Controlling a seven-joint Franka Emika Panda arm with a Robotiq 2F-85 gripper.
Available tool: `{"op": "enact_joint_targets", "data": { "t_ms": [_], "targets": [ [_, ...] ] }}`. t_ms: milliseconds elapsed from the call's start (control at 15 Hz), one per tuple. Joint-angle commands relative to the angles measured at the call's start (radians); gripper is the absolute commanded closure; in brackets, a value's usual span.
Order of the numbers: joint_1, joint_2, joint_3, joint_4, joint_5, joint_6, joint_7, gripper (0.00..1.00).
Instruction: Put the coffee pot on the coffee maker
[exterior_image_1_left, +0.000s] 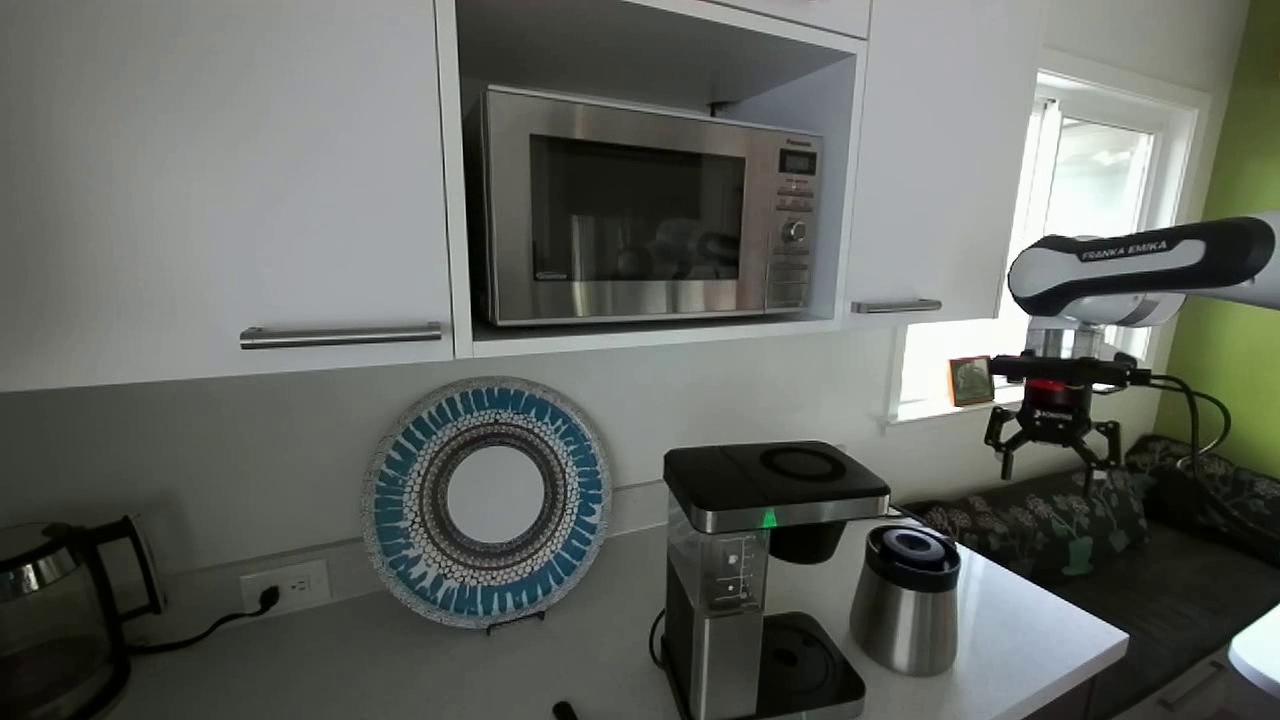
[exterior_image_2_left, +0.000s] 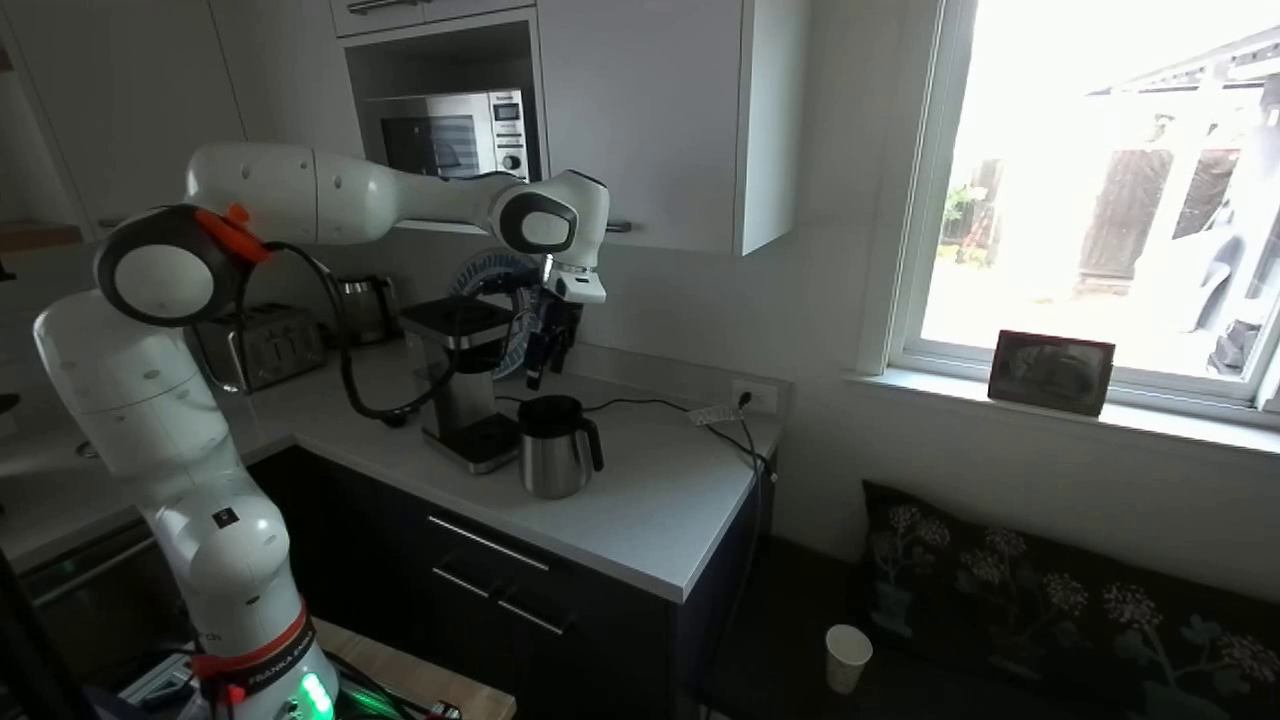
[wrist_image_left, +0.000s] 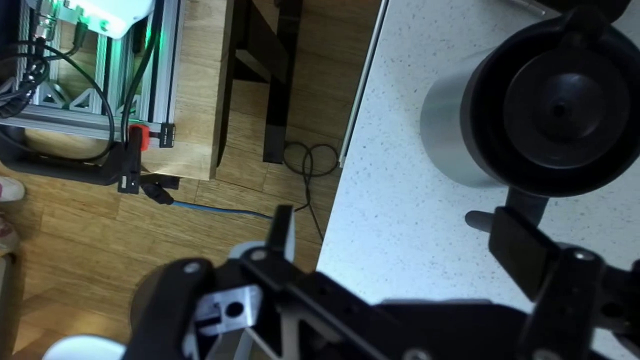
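The coffee pot (exterior_image_1_left: 908, 620), brushed steel with a black lid, stands upright on the counter beside the coffee maker (exterior_image_1_left: 730, 640) in both exterior views. The pot (exterior_image_2_left: 556, 465) has its black handle pointing away from the coffee maker (exterior_image_2_left: 470, 410). The coffee maker's base plate carries nothing. My gripper (exterior_image_1_left: 1050, 472) is open and empty, higher than the pot; it also shows above the pot in an exterior view (exterior_image_2_left: 545, 372). In the wrist view the pot (wrist_image_left: 450, 122) is at upper right. The right finger of my gripper (wrist_image_left: 400, 235) overlaps the pot's handle (wrist_image_left: 525, 206) in the picture, apparently without touching.
The counter edge (wrist_image_left: 345, 160) drops to the floor. A microwave (exterior_image_1_left: 640, 210) sits in the upper cabinets. A patterned plate (exterior_image_1_left: 395, 500) leans on the wall. A glass kettle (exterior_image_1_left: 60, 620) and a toaster (exterior_image_2_left: 262, 345) stand farther along. A cord (exterior_image_2_left: 640, 402) runs behind the pot.
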Motion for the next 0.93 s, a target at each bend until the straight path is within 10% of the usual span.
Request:
{"op": "enact_joint_targets", "data": {
  "t_ms": [0,867],
  "targets": [
    [-0.003,0.003,0.002,0.005,0.001,-0.004,-0.001,0.00],
    [-0.024,0.242,-0.043,0.020,0.057,0.106,-0.236,0.00]
  ]
}}
